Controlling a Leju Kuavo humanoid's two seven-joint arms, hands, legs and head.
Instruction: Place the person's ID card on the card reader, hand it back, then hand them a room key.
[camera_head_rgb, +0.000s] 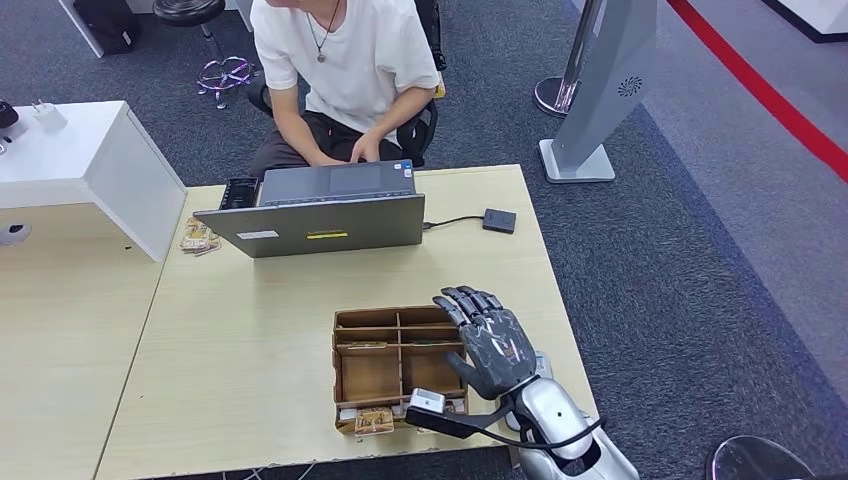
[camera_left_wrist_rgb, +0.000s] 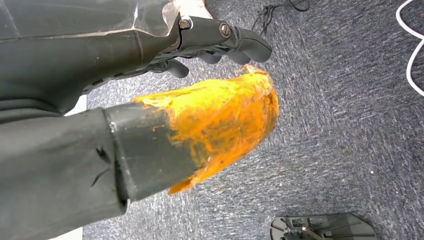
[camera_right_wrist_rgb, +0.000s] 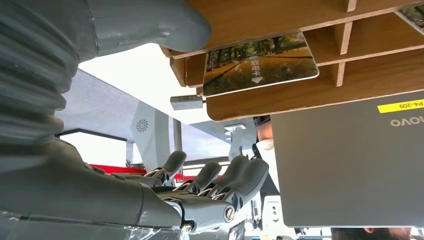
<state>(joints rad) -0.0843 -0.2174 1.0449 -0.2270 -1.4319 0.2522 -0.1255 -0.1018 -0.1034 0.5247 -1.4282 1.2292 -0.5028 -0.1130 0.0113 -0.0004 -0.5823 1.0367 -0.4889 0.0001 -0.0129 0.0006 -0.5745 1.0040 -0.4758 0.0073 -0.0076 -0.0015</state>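
Right hand (camera_head_rgb: 492, 343) open, hovering over wooden tray (camera_head_rgb: 352, 321) right edge.

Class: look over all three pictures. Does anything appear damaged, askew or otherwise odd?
Yes. In the left wrist view the left hand has a thumb coated in rough, patchy orange material with ragged edges; it looks worn or torn.
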